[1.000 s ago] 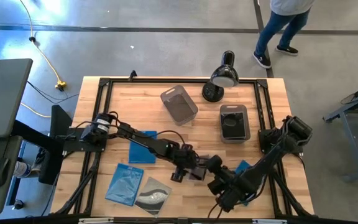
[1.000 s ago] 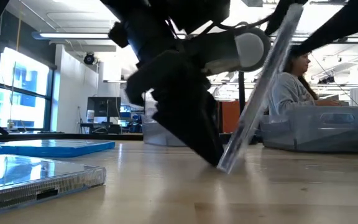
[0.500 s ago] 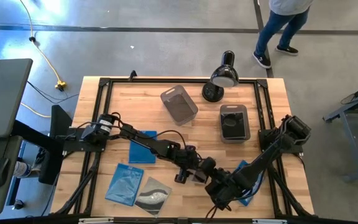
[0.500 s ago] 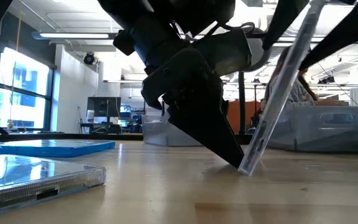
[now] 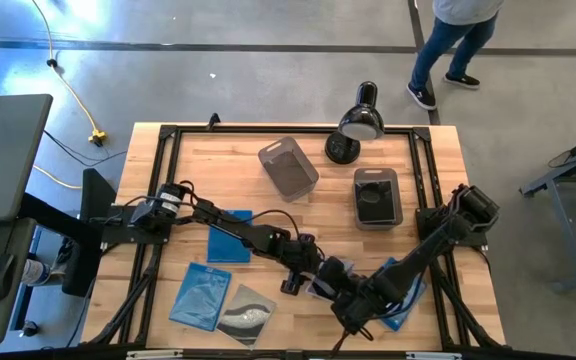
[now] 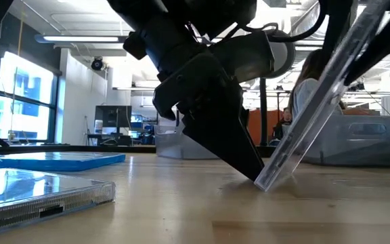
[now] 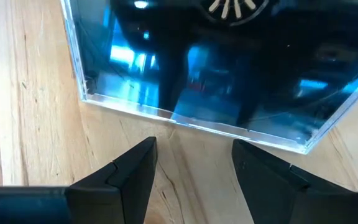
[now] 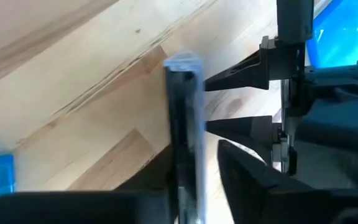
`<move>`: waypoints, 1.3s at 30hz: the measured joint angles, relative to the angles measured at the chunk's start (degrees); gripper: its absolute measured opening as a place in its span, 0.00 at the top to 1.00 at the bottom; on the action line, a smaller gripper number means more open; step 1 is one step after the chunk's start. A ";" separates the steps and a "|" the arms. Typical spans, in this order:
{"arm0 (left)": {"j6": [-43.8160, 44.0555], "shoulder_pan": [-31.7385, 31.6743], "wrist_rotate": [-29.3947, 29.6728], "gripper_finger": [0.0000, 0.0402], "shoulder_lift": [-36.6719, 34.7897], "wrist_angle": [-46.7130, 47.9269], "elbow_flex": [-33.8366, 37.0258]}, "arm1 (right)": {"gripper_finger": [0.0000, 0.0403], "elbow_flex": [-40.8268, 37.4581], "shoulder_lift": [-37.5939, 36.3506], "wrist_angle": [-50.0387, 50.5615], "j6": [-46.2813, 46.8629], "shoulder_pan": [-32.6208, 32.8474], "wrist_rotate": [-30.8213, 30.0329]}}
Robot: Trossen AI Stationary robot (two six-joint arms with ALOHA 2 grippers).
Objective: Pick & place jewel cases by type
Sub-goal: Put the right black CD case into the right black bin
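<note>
A dark jewel case with clear edges (image 6: 310, 115) stands tilted on the table near the front middle, on its lower edge. My right gripper (image 8: 188, 149) is shut on it, reaching in from the right (image 5: 340, 297). My left gripper (image 7: 194, 146) is open and low over the table (image 5: 303, 277), with its fingertips right at the case's lower edge (image 7: 191, 118). Two blue jewel cases (image 5: 230, 237) (image 5: 200, 295) and a clear one with a silver disc (image 5: 248, 312) lie flat to the left. Another blue case (image 5: 406, 290) lies under my right arm. My right gripper pinches the case's two flat faces between its fingers, and the case shows edge-on (image 8: 182, 112) in the wrist view. The case leans toward the table's right, and only its lower edge (image 6: 268, 183) is on the wood. My left gripper's fingertips (image 6: 252, 171) slant down to that lower edge from the left; I cannot tell whether they touch it.
Two smoky grey tubs (image 5: 288, 168) (image 5: 378, 197) stand at the back, the right one with dark cases inside. A black lamp (image 5: 358, 125) stands at the far edge. A person's legs (image 5: 448, 50) show beyond the table, and another person sits behind it.
The tilted case's lower edge has slid toward the table's right, with my left gripper following it. The case has then tipped further over, so its top now leans more to the right. My right gripper has come a little lower and toward the front.
</note>
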State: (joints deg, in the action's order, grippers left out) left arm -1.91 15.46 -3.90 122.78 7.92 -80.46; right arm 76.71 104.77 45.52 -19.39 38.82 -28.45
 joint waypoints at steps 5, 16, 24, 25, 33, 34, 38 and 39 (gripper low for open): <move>-0.02 0.00 -0.04 0.48 -0.65 3.43 -0.11 | 0.93 0.02 0.00 -0.09 3.47 -0.11 1.83; -4.12 0.02 5.09 0.48 -3.11 29.42 -6.15 | 0.86 0.02 -0.02 -0.29 13.47 1.33 3.32; -3.66 -0.06 17.60 0.48 -3.44 62.61 -18.13 | 0.96 0.13 -0.11 1.22 21.83 1.80 1.03; -2.88 -0.04 19.39 0.48 -3.53 67.01 -19.78 | 0.96 0.13 -0.11 1.41 22.38 1.80 0.77; 4.81 -0.13 29.58 0.48 -7.73 83.11 -30.08 | 0.89 0.02 -0.04 2.28 24.97 2.06 -0.98; 4.76 -0.24 30.13 0.48 -8.93 82.44 -31.11 | 0.90 0.02 -0.04 2.74 25.60 2.06 -1.00; 6.72 -0.70 34.11 0.48 -15.00 82.48 -31.18 | 0.96 0.07 -0.07 3.89 27.68 1.67 -1.00; 6.94 -0.98 35.76 0.48 -16.44 82.25 -31.32 | 0.96 0.09 -0.07 3.98 28.22 1.67 -1.07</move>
State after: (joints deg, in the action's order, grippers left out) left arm 5.03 14.48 31.86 106.34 90.17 -111.78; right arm 76.79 104.71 49.50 8.83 40.49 -29.52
